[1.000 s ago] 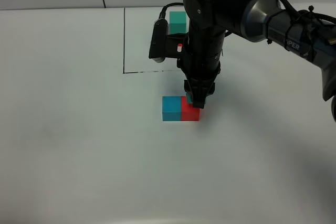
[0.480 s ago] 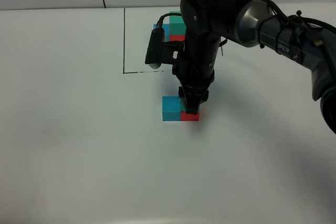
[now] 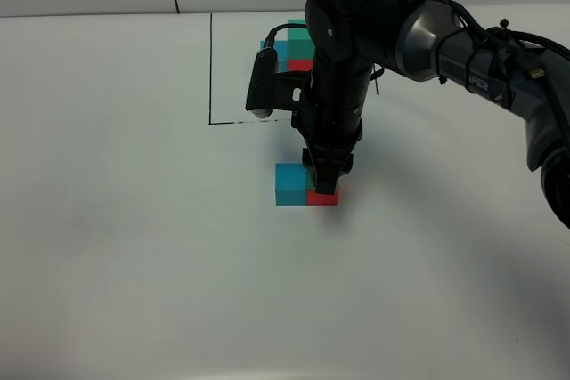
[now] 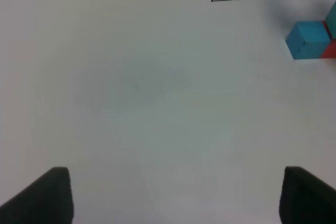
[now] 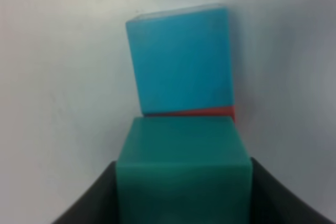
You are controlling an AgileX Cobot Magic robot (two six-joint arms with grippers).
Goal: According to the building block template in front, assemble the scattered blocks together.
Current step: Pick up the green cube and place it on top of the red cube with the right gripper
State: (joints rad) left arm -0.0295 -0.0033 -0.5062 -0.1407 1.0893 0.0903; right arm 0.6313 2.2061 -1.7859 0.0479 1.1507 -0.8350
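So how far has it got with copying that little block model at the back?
Already done: a blue block and a red block sit side by side on the table. In hand: the right tool grips a green block directly over the red one, apparently placing it. The template behind shows green on top, so only letting go seems left. The left tool is empty.

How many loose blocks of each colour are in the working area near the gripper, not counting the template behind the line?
Blue block: 1
Red block: 1
Green block, held in the right gripper above the red one: 1
Total: 3
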